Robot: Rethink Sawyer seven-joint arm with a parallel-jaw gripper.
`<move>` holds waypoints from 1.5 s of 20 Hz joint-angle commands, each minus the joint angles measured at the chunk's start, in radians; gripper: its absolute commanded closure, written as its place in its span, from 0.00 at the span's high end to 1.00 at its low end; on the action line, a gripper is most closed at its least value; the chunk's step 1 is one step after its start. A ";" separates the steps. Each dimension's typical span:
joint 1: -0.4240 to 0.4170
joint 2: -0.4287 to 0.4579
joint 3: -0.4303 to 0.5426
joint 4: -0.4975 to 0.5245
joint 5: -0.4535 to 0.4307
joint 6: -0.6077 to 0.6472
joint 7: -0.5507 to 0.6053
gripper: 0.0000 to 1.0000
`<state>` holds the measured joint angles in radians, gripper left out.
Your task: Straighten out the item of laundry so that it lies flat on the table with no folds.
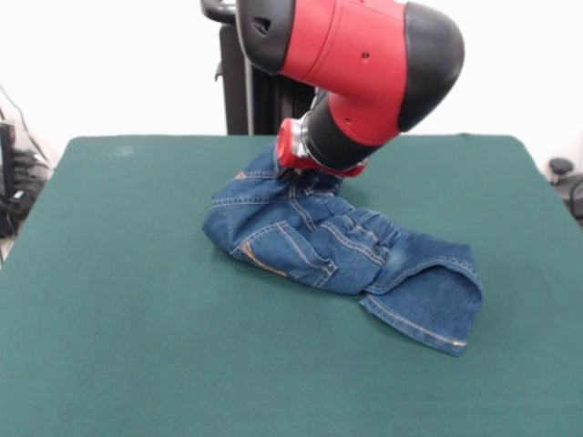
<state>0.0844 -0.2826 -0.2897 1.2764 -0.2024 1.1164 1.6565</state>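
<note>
Green table fills the frame, jeans bunched at its middle under the gripper. It's clamping the denim. Best move: lift gently, drag outward, unfold the doubled leg.
</note>
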 commanded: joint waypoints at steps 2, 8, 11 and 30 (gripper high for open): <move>0.026 0.014 0.044 -0.015 -0.035 0.092 0.075 0.00; 0.018 0.010 0.056 -0.011 -0.024 0.067 0.066 0.00; -0.002 -0.002 0.094 -0.005 -0.005 0.047 0.027 0.00; -0.059 -0.262 0.227 0.102 0.157 0.284 -0.007 0.00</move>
<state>0.0393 -0.4886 -0.2280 1.3041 -0.1402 1.2600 1.6565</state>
